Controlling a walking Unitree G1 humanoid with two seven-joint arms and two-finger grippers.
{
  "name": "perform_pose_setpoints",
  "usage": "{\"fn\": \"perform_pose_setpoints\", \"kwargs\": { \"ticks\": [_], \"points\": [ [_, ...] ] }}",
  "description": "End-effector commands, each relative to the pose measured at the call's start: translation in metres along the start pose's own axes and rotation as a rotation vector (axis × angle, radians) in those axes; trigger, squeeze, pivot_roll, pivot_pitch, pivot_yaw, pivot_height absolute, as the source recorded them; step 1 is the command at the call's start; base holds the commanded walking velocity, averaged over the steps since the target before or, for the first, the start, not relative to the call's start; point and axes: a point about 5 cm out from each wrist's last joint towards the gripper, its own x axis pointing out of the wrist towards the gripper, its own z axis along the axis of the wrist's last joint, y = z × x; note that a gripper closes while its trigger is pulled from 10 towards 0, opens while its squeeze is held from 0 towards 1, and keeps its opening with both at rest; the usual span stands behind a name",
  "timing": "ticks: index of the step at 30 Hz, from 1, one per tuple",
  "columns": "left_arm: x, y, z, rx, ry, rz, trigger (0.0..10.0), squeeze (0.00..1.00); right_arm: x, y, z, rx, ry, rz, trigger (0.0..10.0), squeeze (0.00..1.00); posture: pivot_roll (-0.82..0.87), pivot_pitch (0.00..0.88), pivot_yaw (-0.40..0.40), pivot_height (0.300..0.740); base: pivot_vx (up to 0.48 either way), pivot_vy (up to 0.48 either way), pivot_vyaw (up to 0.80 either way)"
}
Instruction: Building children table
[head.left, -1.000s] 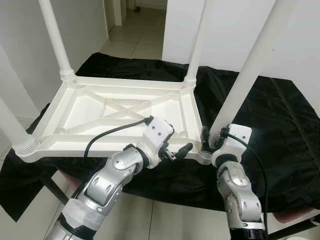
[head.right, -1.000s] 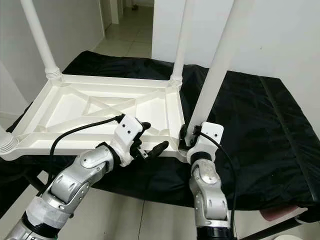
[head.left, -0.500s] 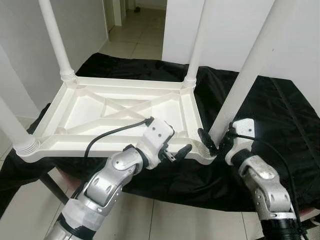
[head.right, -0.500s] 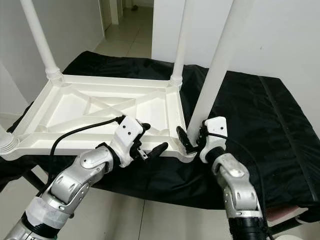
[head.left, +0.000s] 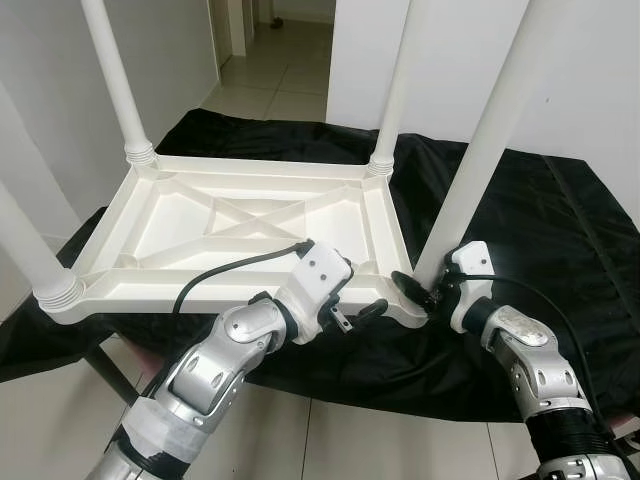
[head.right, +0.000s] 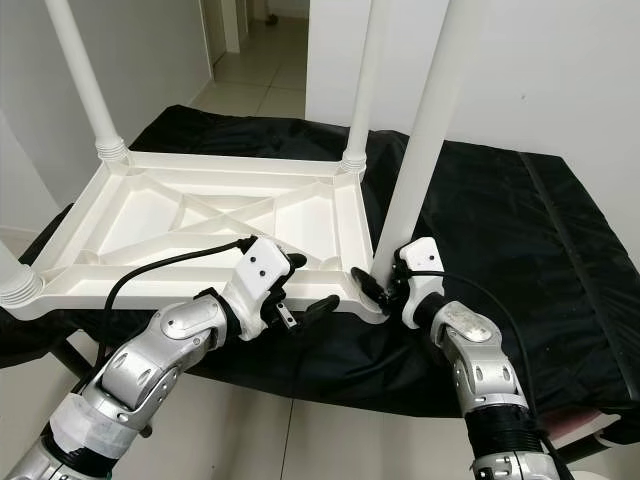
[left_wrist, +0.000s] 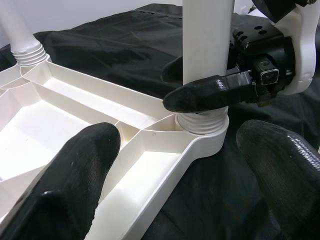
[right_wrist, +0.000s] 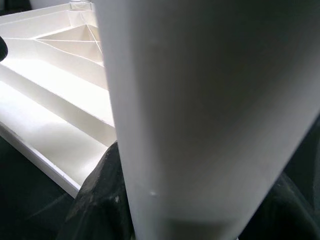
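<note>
Twisting around within the last second, the right gripper (head.left: 425, 292) now clasps the leg (head.left: 470, 185) just above its socket in the upturned table (head.left: 240, 225) on the black cloth (head.left: 560, 250), likely screwing it home. The left gripper (head.left: 362, 308) hovers spread beside that corner.

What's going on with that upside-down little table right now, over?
Right pincer closed around the near-right leg at its socket. Left pincer open at the tabletop front edge. All four legs standing. Nothing in the way.
</note>
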Motion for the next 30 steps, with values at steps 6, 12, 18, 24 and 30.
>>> {"fn": "perform_pose_setpoints", "kwargs": {
  "ticks": [6,12,18,24,30],
  "points": [
    [0.001,-0.001,0.002,0.024,-0.003,-0.047,10.0,0.00,-0.004,-0.001,-0.006,0.022,0.012,-0.014,10.0,0.00,-0.06,0.000,-0.026,0.740,0.000,0.000,0.00],
    [0.000,-0.003,0.001,0.022,0.003,-0.052,10.0,0.00,-0.004,0.003,-0.006,0.075,-0.005,-0.088,10.0,0.00,-0.06,0.000,-0.027,0.740,0.000,0.000,0.00],
    [-0.002,-0.005,-0.001,0.018,0.008,-0.059,10.0,0.00,-0.002,0.009,-0.006,0.125,-0.005,-0.206,10.0,0.00,-0.06,0.000,-0.032,0.740,0.000,0.000,0.00],
    [-0.003,-0.008,-0.003,0.009,0.016,-0.065,10.0,0.00,0.002,0.022,-0.004,0.223,-0.004,-0.435,10.0,0.00,-0.06,0.000,-0.036,0.740,0.000,0.000,0.00],
    [-0.005,-0.010,-0.004,0.004,0.020,-0.070,10.0,0.00,0.005,0.035,-0.001,0.265,-0.022,-0.599,10.0,0.00,-0.06,0.000,-0.038,0.740,0.000,0.000,0.00]
  ]
}}
